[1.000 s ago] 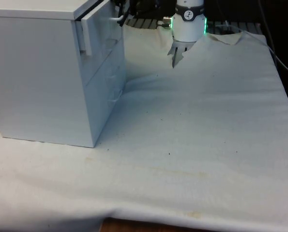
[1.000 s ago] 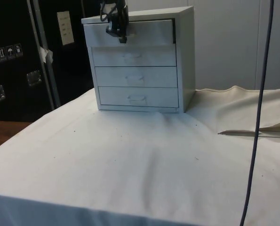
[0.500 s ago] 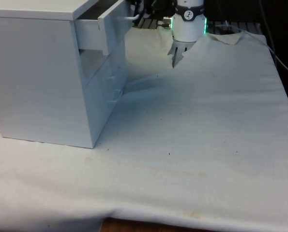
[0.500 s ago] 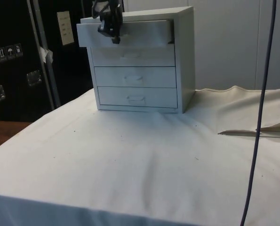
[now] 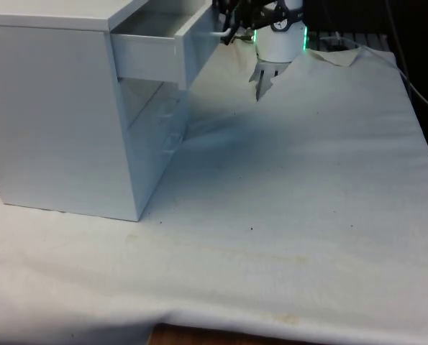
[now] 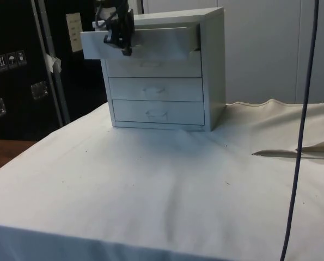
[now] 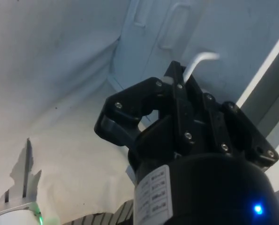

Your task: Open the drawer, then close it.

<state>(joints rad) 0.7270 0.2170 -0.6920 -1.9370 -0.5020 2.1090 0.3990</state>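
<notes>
A white chest of drawers (image 5: 62, 108) stands at the front view's left. Its top drawer (image 5: 152, 54) is pulled well out and looks empty inside. My black gripper (image 5: 228, 29) is at the drawer's front, shut on the white top drawer handle (image 7: 201, 60). From the side, the gripper (image 6: 120, 39) hangs before the drawer front (image 6: 151, 43), which juts out past the chest (image 6: 211, 70). In the wrist view the fingers (image 7: 174, 89) are clamped together at the handle's base.
Three lower drawers (image 6: 156, 89) stay shut, each with a small handle. A dark cable (image 6: 299, 141) hangs down at the side view's right. The white cloth (image 5: 293, 187) is rumpled and folded near its far edge (image 6: 292, 154).
The gripper has moved away from the chest with the handle in its grip, drawing the top drawer from barely open to well out.
</notes>
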